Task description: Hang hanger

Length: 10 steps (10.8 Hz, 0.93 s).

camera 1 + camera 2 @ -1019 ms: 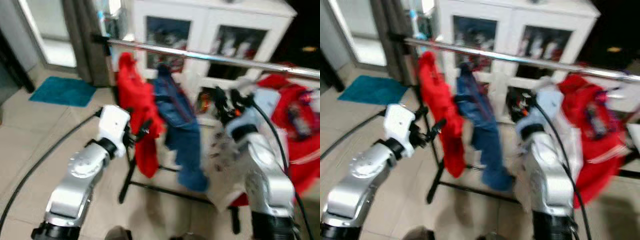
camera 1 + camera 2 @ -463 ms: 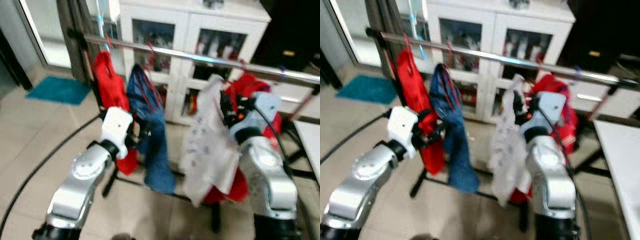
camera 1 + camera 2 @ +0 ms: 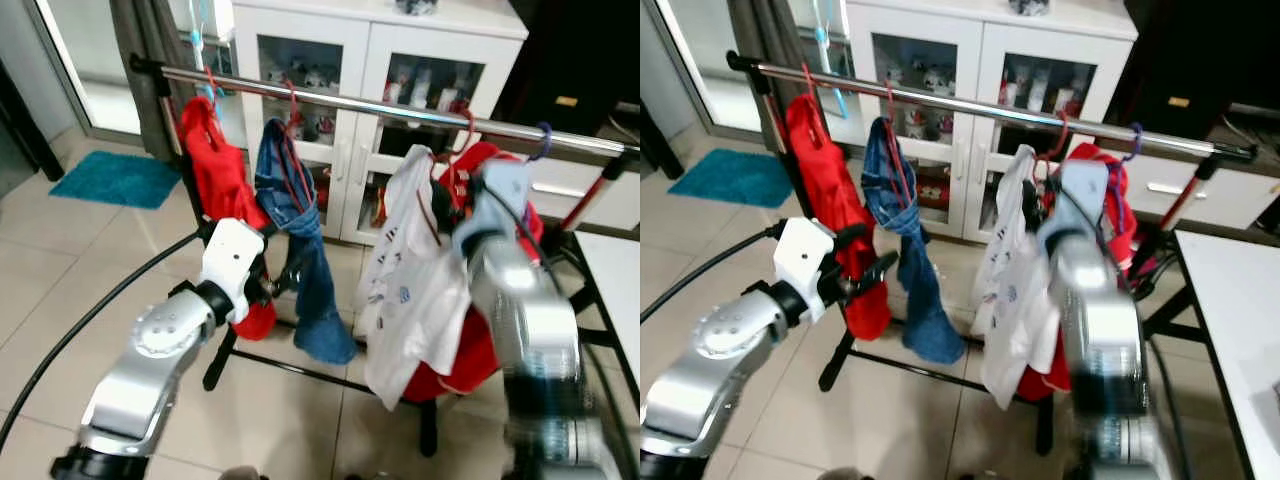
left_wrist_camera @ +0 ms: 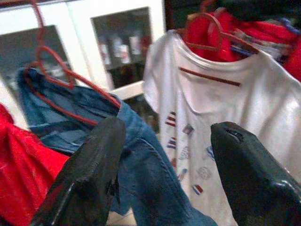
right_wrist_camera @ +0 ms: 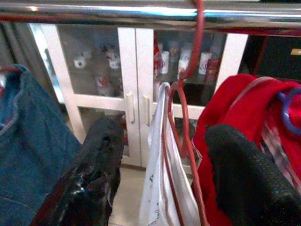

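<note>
We saw the red hanger point(image 5: 186, 101) hooked over the chrome rail point(image 3: 970, 103), carrying the white T-shirt point(image 3: 415, 285) between blue jeans point(image 3: 905, 260) and red clothing point(image 3: 505, 215). Our right tool point(image 5: 162, 176), fingers spread wide, sat just before the hanger, seemingly untouching. Our left tool point(image 4: 164, 160), likewise open, faced the jeans.

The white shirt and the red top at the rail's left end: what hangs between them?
Blue jeans on a red hanger, between the red top and white shirt, in both eye views.
</note>
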Tool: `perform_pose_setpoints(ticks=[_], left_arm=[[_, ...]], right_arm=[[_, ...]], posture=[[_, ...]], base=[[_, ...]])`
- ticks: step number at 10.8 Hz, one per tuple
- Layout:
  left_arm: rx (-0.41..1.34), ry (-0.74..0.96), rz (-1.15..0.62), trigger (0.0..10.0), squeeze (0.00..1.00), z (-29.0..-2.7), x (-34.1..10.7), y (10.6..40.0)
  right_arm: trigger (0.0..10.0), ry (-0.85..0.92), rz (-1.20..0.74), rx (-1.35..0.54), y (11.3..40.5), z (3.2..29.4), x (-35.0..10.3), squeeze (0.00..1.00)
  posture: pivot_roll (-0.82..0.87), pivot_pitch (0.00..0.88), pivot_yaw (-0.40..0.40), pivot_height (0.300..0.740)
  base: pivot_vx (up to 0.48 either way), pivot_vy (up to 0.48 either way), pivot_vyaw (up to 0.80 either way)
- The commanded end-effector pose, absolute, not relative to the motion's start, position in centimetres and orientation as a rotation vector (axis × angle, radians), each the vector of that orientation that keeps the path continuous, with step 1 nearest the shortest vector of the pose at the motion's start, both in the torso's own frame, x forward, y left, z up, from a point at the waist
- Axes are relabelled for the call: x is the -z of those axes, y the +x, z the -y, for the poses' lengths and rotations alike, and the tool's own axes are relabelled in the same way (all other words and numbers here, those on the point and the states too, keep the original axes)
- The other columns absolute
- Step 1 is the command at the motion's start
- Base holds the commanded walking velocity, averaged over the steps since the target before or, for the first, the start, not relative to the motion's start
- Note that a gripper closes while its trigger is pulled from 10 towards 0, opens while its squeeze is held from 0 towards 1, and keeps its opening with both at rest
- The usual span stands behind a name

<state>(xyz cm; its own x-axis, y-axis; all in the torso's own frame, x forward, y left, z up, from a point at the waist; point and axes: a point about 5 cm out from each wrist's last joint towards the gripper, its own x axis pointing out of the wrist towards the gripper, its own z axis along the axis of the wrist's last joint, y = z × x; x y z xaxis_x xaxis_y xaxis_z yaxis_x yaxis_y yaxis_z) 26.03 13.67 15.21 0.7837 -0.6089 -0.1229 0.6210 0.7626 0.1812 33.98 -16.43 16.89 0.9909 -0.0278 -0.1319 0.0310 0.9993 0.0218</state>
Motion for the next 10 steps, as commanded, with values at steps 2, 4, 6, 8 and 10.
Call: perform_pose_setpoints(ticks=[2,4,6,8,10], left_arm=[[0.774,0.214,-0.061,10.0,0.00,-13.7,-15.7,25.4],[0.878,0.208,-0.090,10.0,0.00,-14.0,-15.9,24.6],[0.900,0.209,-0.100,10.0,0.00,-14.2,-16.0,24.3],[0.941,0.192,-0.110,10.0,0.00,-14.1,-16.0,24.3],[0.987,0.186,-0.124,10.0,0.00,-13.9,-16.1,24.3]], right_arm=[[10.0,-0.030,-0.209,0.034,35.9,17.6,-16.9,1.00],[10.0,-0.079,-0.217,0.097,37.6,19.5,-18.0,1.00],[10.0,-0.079,-0.215,0.103,37.7,20.6,-19.1,1.00],[10.0,-0.034,-0.256,0.089,37.8,21.7,-18.7,0.18],[10.0,0.103,-0.323,-0.019,38.5,21.3,-17.8,0.00]], posture=[[0.09,0.038,-0.044,0.740],[0.10,0.035,-0.053,0.740],[0.09,0.036,-0.056,0.740],[0.08,0.039,-0.046,0.740],[0.07,0.041,-0.037,0.740]], base=[[0.000,0.000,0.00],[0.000,0.000,0.00],[0.000,0.000,0.00],[0.000,0.000,0.00],[0.000,0.000,0.00]])
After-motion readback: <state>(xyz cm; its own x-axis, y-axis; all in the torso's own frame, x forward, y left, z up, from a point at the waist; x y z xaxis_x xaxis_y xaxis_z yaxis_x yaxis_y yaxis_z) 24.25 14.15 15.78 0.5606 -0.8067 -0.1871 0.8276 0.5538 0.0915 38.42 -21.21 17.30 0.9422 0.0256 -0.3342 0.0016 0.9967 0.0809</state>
